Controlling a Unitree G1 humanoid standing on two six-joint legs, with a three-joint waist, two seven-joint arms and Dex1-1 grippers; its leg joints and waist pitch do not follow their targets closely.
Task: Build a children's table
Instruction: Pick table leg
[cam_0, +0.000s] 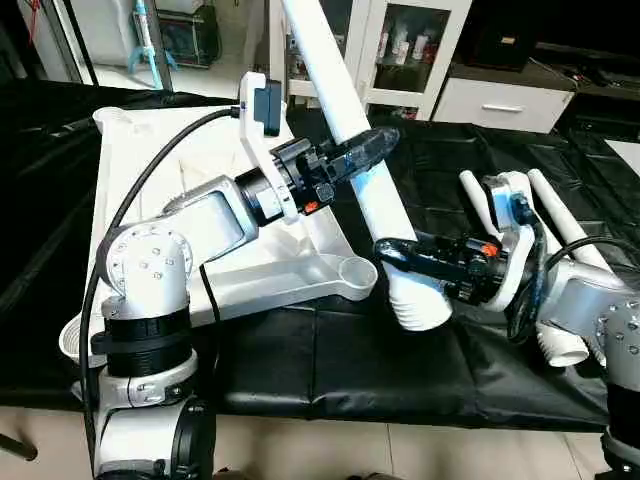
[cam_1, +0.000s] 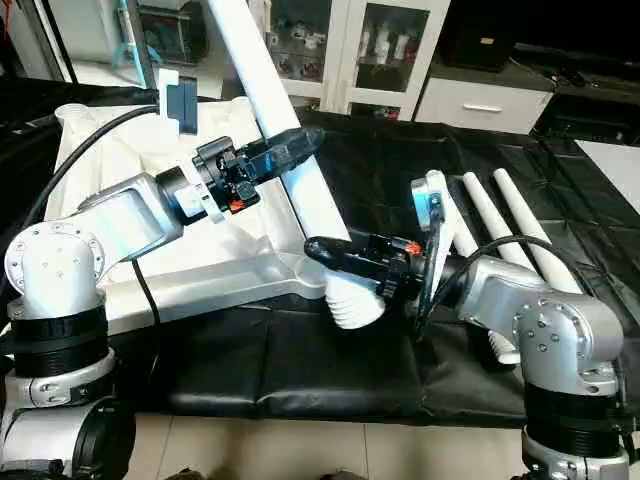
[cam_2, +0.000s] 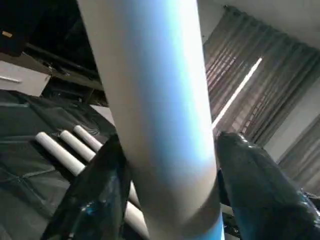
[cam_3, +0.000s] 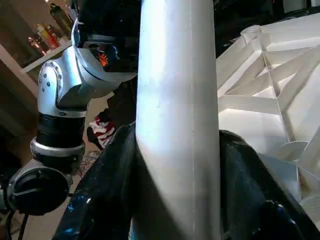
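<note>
— White plastic everywhere; any brand or writing on it?

— None that I can read. The white rectangular plastic table top (cam_0: 215, 215) lies ribbed side up on the black-draped work table (cam_0: 330, 360), and its ribs and round corner sockets carry no lettering.

— Which way does the long white tube leg (cam_0: 365, 170) run?

— Steeply tilted. Its flared, ribbed end sits low, just beside the top's near corner socket (cam_0: 357, 277), and the shaft climbs away from the robot, leaning toward the top's far edge.

— Who has hold of it?

— Both claws. The right gripper (cam_0: 398, 255), with black fingers, is clamped round the leg just above the flared end, a finger on each side. The left gripper (cam_0: 370, 148) is higher up the same shaft; its black fingers (cam_2: 260, 190) bracket the tube closely, though I cannot tell whether they press it.

— And the other legs?

— Spare white tube legs (cam_1: 500, 215) lie side by side on the black cloth beyond the right gripper, well apart from the top, long axes running away from the robot
</note>
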